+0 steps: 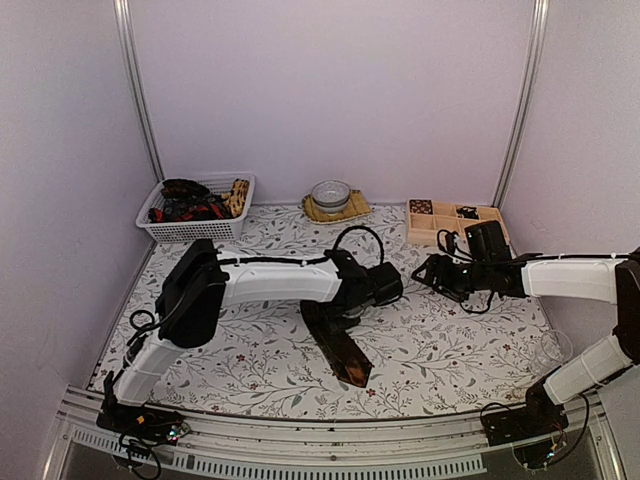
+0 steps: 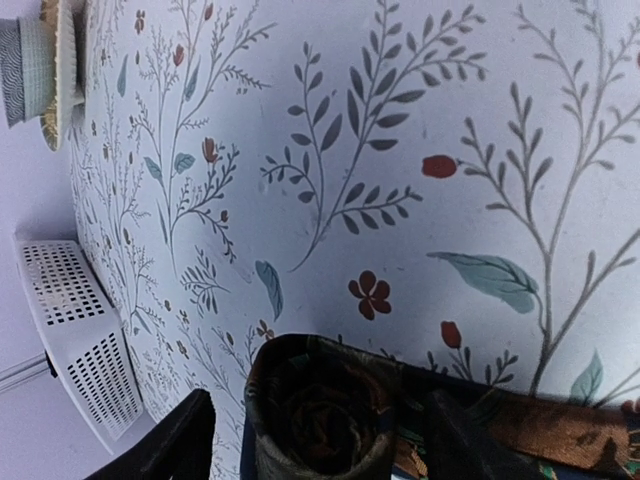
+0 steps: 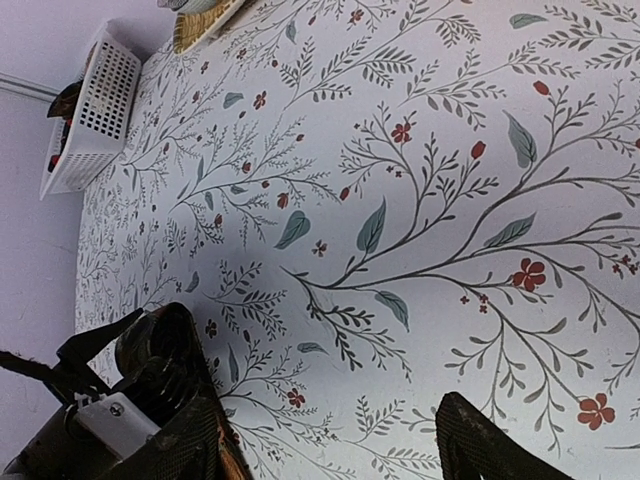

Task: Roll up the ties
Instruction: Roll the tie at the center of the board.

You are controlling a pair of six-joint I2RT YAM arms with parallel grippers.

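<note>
One dark patterned tie (image 1: 345,355) lies on the floral tablecloth at the centre, its pointed wide end toward the near edge. Its far end is wound into a roll (image 2: 320,400). My left gripper (image 1: 340,318) hangs over that roll. In the left wrist view its fingers (image 2: 175,440) stand either side of the roll, open, with a gap on the left side. My right gripper (image 1: 430,272) hovers to the right, apart from the tie. It is open (image 3: 330,435) with only tablecloth between its fingers. More ties (image 1: 190,202) lie in the basket.
A white perforated basket (image 1: 230,228) stands at the back left. A bowl (image 1: 331,193) on a woven mat sits at the back centre. A wooden compartment tray (image 1: 432,222) is at the back right, just behind the right gripper. Purple walls close in three sides.
</note>
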